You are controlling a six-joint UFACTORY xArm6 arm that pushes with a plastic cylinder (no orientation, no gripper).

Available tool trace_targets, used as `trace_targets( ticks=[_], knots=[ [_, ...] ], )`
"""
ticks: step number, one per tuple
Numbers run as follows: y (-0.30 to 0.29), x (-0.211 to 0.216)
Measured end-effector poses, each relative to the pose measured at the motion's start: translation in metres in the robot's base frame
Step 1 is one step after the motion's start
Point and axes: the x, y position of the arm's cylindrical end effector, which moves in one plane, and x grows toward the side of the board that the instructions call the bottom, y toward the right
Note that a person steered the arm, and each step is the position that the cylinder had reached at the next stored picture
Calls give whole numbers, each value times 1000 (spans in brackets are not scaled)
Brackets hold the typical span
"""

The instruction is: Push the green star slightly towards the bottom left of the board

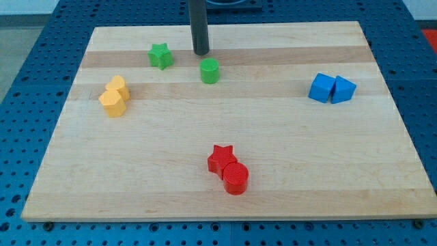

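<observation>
The green star (160, 55) lies near the board's top, left of centre. My tip (201, 52) rests on the board to the star's right, a short gap away, and just above the green cylinder (209, 70). The dark rod rises from the tip straight out of the view's top. The tip touches neither green block.
The wooden board (225, 198) lies on a blue perforated table. Two yellow blocks (114, 96) sit touching at the left. A blue cube (321, 88) and a blue wedge-like block (343, 89) touch at the right. A red star (221, 158) and red cylinder (235, 178) touch near the bottom centre.
</observation>
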Motion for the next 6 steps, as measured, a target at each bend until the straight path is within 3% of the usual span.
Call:
trace_targets(
  ticks=[2, 3, 5, 6],
  knots=[
    [-15, -2],
    [-62, -2],
    [-64, -2],
    [-63, 42]
  ],
)
